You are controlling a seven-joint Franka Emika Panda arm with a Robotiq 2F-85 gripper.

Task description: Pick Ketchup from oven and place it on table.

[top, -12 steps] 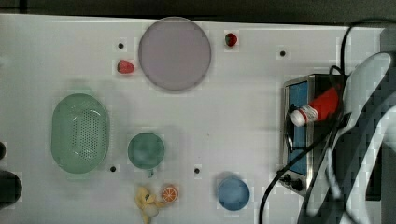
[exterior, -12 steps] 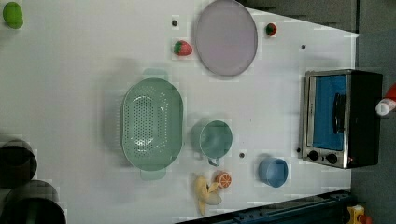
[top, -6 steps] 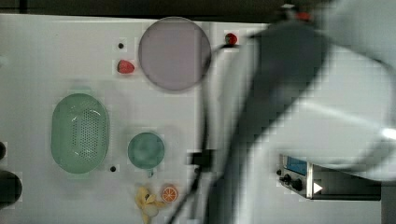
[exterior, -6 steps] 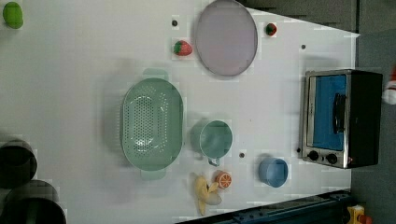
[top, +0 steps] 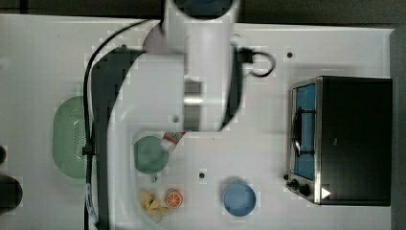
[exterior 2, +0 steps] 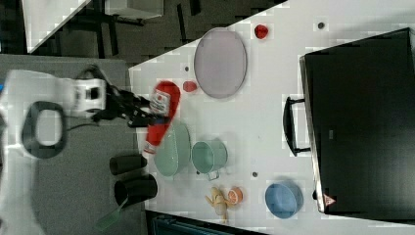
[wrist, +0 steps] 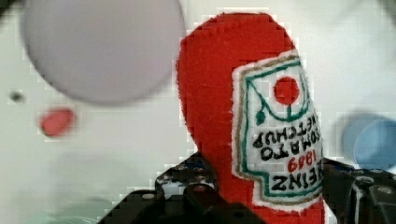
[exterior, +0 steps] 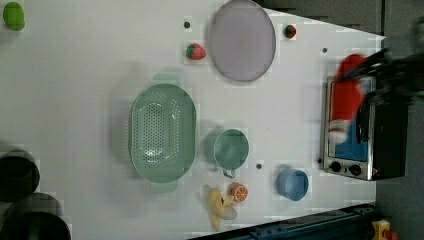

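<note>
My gripper [wrist: 271, 200] is shut on the Ketchup [wrist: 219, 93], a red bottle with a white label that fills the space between the dark fingers [wrist: 187, 196]. In the top view my white arm hangs over the table [top: 268, 158], and the Ketchup's white cap [top: 171, 140] pokes out beside the green cup [top: 151, 154]. In the right view the gripper [exterior 2: 129, 110] holds the tilted Ketchup [exterior 2: 159, 117] above the colander's edge, far from the oven [exterior 2: 362, 122]. The left view has a blurred Ketchup [exterior: 347, 102] in front of the oven [exterior: 387, 145].
On the table stand a pale-purple plate [exterior: 242, 40], a green colander [exterior: 162, 132], a green cup [exterior: 230, 148], a blue bowl [exterior: 292, 183], two strawberries [exterior: 195, 51] and a banana with an orange slice [exterior: 225, 200]. Black cups [exterior 2: 129, 164] sit near the table's edge.
In the top view the arm has swung from the oven to over the table's middle, carrying the Ketchup. In the left view the bottle has come from the right edge to the oven's front.
</note>
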